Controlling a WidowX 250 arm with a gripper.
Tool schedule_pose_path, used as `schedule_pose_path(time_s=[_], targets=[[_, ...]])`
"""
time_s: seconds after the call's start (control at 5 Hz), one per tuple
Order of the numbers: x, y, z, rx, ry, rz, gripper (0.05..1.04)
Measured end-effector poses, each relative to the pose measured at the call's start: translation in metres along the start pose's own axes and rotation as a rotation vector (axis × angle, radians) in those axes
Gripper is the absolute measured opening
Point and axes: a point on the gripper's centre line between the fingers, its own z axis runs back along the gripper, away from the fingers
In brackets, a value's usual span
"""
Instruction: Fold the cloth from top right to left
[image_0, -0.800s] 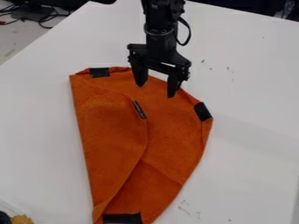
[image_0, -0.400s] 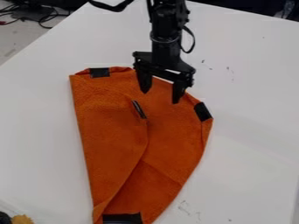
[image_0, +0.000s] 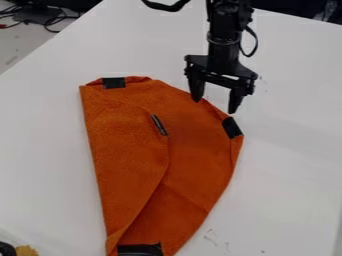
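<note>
The black gripper (image_0: 214, 107) hangs over the upper right edge of the orange cloth, its two fingers spread apart with nothing between them; the right fingertip is just above the black patch at the cloth's right corner. The orange cloth (image_0: 200, 160) lies on the white table, its left part folded over so that a flap covers the left half. Black patches mark the cloth at the top left, on the flap's edge, at the right corner and at the bottom.
The white table (image_0: 287, 165) extends around the cloth. Cables (image_0: 50, 21) lie beyond its upper left edge. A small yellow object (image_0: 25, 250) and a dark round one sit at the bottom left corner.
The gripper has moved right, from over the cloth's upper middle to its upper right edge, still open. The cloth has kept its shape and place.
</note>
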Motion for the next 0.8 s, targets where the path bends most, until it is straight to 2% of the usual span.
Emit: schedule_pose_path(time_s=[0.2,0.4,0.6,0.8], targets=[[0.0,-0.017,-0.009,-0.034,0.013,0.026,1.001],[-0.006,-0.032,-0.014,-0.039,0.022,0.06,1.001],[-0.018,-0.047,-0.02,-0.017,0.04,0.091,1.001],[-0.014,-0.053,-0.02,-0.055,0.013,0.083,1.001]])
